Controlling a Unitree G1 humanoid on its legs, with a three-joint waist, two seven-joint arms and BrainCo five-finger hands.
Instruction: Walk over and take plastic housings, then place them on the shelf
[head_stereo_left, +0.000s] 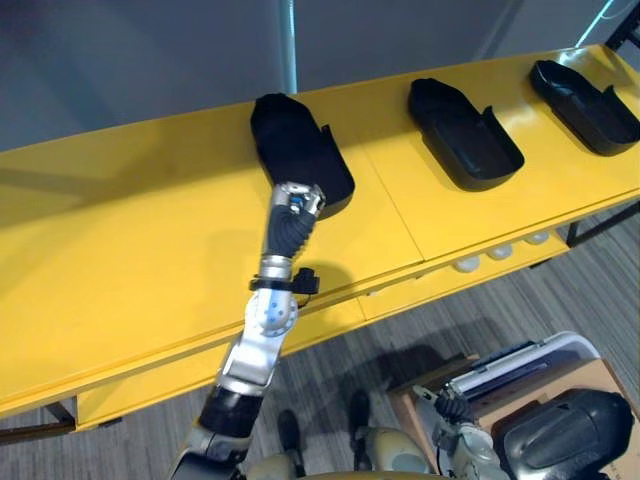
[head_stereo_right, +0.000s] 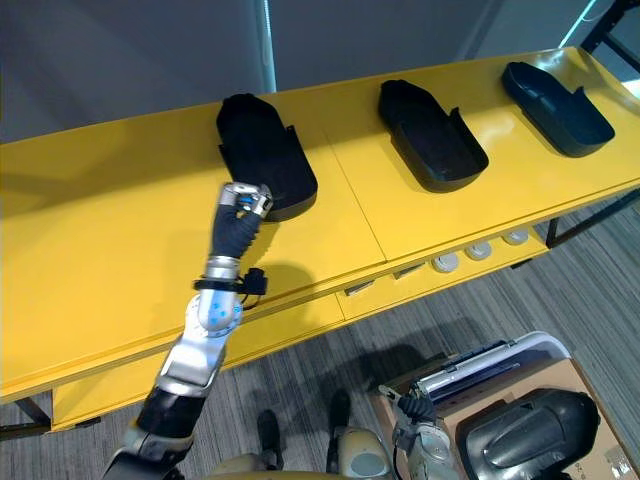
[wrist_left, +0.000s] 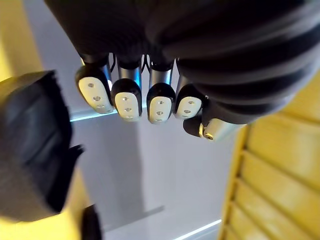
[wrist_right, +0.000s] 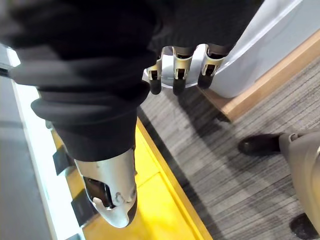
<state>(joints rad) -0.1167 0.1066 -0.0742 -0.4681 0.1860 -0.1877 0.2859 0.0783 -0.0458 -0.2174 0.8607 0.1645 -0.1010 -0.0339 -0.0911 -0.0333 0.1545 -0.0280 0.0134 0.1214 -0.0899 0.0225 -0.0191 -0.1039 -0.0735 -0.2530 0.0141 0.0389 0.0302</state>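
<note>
On the yellow shelf (head_stereo_left: 120, 230), the leftmost plastic housing (head_stereo_left: 290, 140) lies at about 11 o'clock in the head view, open side up and long axis running front to back. The left hand (head_stereo_left: 298, 200) sits right at its near end; whether it touches the rim I cannot tell. In the left wrist view its fingers (wrist_left: 126, 100) are loosely curved and empty, and the housing shows off to one side of them. At 1 o'clock lies the middle housing (head_stereo_left: 465, 135), and at 2 o'clock the right housing (head_stereo_left: 585, 105), both well apart from the hand and from each other. Down at 5 o'clock a cardboard box (head_stereo_left: 602, 372) on the floor holds another dark housing (head_stereo_left: 570, 430). The right hand (wrist_right: 175, 75) hangs near that box over the carpet, fingers bent in and empty. These housings look like thin moulded shells: probably light and stiff, with a glossy skin that could slip under smooth fingertips. The surest hold is likely across a raised side wall near mid-length, thumb inside and fingers outside, so the shell does not tip.
</note>
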